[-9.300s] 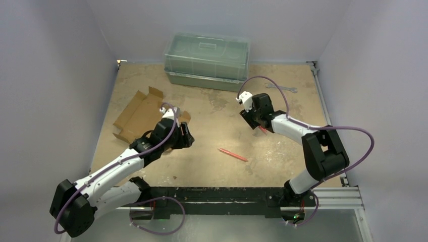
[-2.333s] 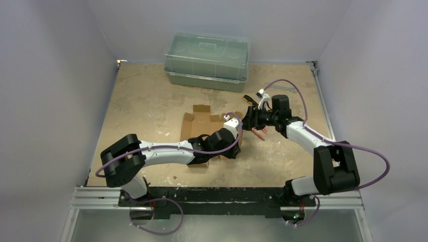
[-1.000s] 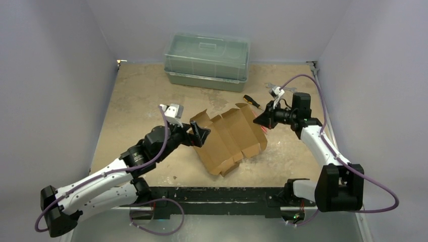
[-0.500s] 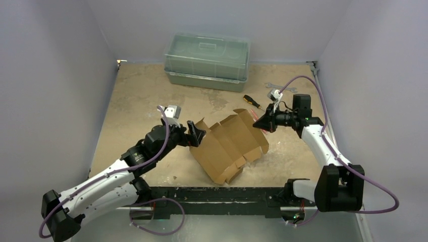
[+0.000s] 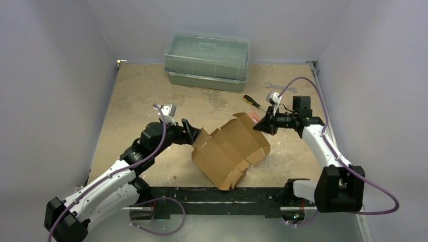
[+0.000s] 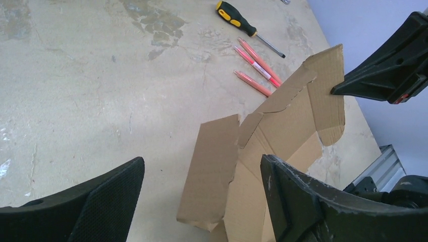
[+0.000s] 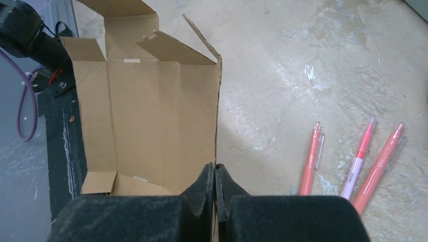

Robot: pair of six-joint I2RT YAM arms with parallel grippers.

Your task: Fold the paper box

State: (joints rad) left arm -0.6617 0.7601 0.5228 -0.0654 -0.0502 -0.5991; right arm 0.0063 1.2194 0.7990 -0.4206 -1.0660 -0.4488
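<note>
Left arm reaches in from the near left corner of the tan, worn counter (image 5: 141, 96). The left gripper (image 5: 192, 132) has its jaws wide apart with nothing clamped between them. In the left wrist view the two black fingers (image 6: 101, 201) frame the nearest flap of the cardboard. The gripper sits just beside the left corner of the sheet; contact cannot be told.

Centre: the plain brown thin-cardboard paper box (image 5: 229, 151) is a partly folded cut-out, creased into panels with small end flaps. It is tilted, not lying flat. Its high end points toward the right arm, and its low end is down by the near edge of the counter. Whether that low end rests there cannot be told. The right wrist view shows the inner face of the panels (image 7: 146, 111), open like a shallow trough.

Right of centre: the right gripper (image 5: 256, 127) has its jaws together, pinched on the upper edge of the paper box. The cardboard edge runs straight into the closed fingertips (image 7: 207, 176).

On the counter beyond that edge lie three pink-red pens (image 7: 358, 159), close together and roughly parallel. Just past them is a screwdriver with a yellow-and-black handle (image 5: 251, 101). A small metal wrench (image 5: 272, 85) lies farther back on the right.

Back centre, against the far wall: a large translucent green-grey lidded plastic container (image 5: 207, 60), well apart from the box and both grippers.
</note>
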